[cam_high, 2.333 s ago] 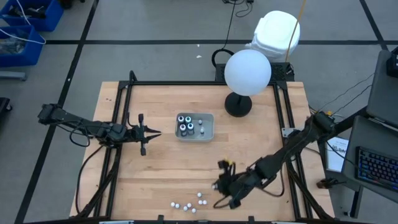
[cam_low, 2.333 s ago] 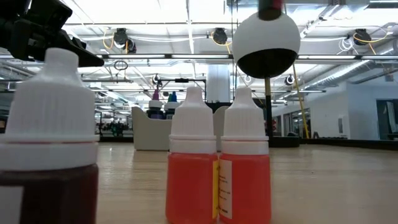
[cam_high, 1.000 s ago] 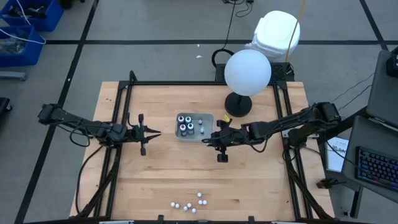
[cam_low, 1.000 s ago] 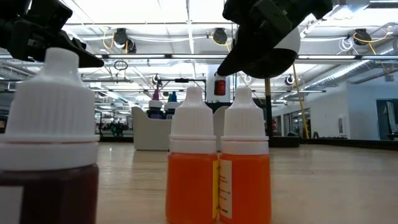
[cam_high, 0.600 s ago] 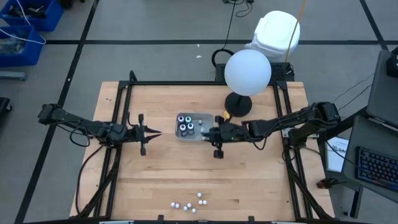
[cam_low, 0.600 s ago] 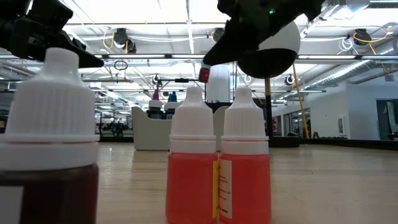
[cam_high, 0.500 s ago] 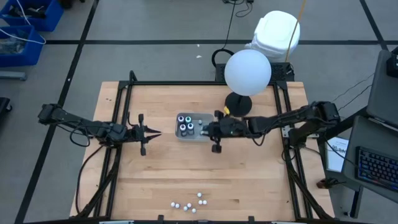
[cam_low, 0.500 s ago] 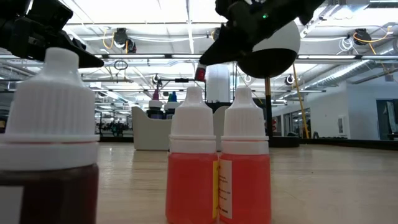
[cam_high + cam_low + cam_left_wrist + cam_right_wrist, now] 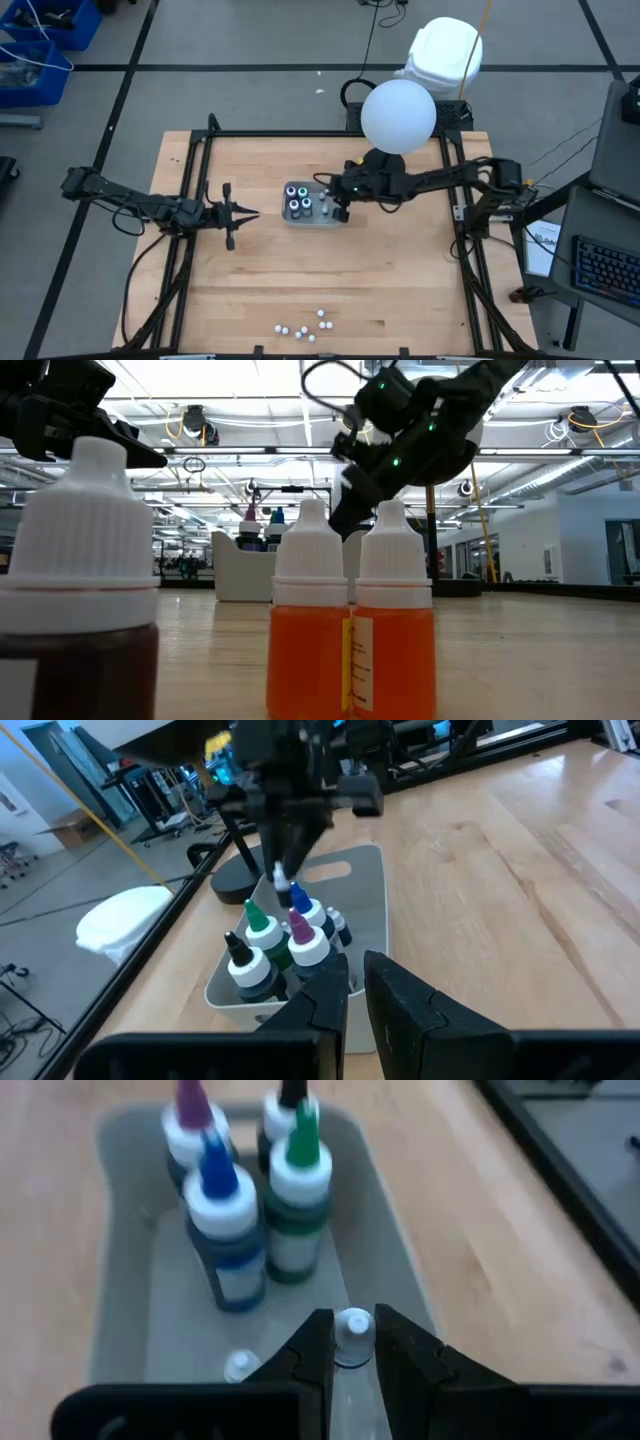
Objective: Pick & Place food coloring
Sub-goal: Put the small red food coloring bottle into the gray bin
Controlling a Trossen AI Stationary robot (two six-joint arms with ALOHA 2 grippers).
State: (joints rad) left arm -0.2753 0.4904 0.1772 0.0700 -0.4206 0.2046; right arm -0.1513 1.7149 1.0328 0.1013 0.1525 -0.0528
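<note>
Pinching a tiny white-capped bottle over the grey tray, the right gripper hovers; left gripper nearly closed.

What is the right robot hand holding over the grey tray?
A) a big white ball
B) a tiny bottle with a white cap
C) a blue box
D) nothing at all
B: in the right wrist view, the right gripper has its fingers pinched on a tiny white-capped bottle just above the grey tray.
</note>
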